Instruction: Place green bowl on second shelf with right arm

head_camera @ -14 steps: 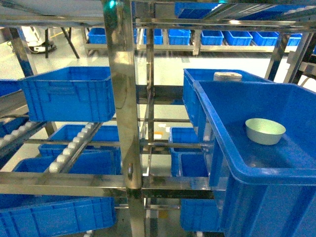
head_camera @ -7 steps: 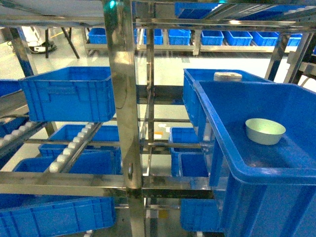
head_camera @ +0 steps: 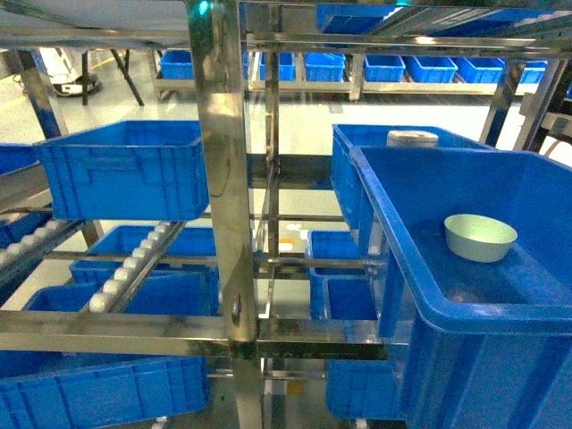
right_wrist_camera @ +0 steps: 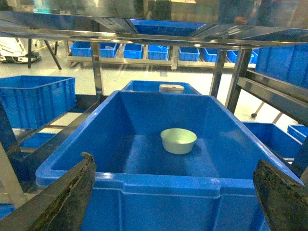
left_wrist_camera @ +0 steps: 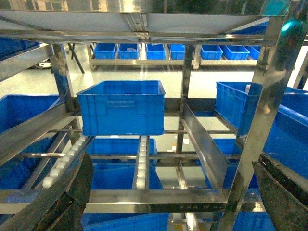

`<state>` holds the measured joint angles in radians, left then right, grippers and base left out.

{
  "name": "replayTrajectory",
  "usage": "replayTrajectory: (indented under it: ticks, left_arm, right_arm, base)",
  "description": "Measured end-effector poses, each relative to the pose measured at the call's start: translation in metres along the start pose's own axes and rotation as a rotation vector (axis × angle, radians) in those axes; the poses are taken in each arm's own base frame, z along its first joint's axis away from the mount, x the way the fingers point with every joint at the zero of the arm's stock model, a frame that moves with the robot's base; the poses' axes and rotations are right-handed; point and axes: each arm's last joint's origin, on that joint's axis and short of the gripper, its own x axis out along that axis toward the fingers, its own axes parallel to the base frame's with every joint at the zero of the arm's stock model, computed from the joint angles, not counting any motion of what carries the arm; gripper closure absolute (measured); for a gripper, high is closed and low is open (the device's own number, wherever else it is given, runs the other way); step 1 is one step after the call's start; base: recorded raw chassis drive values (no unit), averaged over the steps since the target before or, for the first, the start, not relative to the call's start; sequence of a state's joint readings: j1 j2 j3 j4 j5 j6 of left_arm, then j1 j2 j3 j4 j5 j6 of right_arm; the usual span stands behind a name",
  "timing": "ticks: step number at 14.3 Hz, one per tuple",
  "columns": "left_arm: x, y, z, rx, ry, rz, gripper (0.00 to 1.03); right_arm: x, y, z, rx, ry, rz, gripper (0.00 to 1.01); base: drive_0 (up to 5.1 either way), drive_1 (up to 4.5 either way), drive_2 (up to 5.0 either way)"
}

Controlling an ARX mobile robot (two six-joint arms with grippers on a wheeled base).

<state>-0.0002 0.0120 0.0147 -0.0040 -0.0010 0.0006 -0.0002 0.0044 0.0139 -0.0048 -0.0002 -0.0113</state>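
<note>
Green bowl [right_wrist_camera: 178,140] mid-bin [right_wrist_camera: 144,180], walls clear

Bright, even overhead light. Glare streaks the steel post [head_camera: 219,170] and pale floor [head_camera: 295,112]. Gripper fingers [right_wrist_camera: 72,197] at the frame corners are blurred; the distant bins [left_wrist_camera: 156,50] look soft.

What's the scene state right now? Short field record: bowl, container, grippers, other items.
bowl: green bowl upright on the floor of the blue bin, toward its back
contact: nothing touching the bowl
right gripper: right gripper open, fingers wide, in front of the bin's near wall
left gripper: left gripper open, empty, facing the steel rack
other: white roll in the bin behind
task: bowl not yet grasped
</note>
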Motion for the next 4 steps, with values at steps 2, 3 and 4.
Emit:
replayTrajectory:
  ticks: [2,3,4]
  left_arm:
    - [0.0,0.0,0.0,0.0,0.0,0.0,0.05]
    - [0.0,0.0,0.0,0.0,0.0,0.0,0.05]
    - [0.0,0.0,0.0,0.0,0.0,0.0,0.05]
  right_arm:
    - [0.0,0.0,0.0,0.0,0.0,0.0,0.03]
    - [0.0,0.0,0.0,0.0,0.0,0.0,0.03]
    - [0.0,0.0,0.0,0.0,0.0,0.0,0.03]
  base:
    - [0.0,0.0,0.0]
    - [0.0,0.0,0.0]
    - [0.0,0.0,0.0]
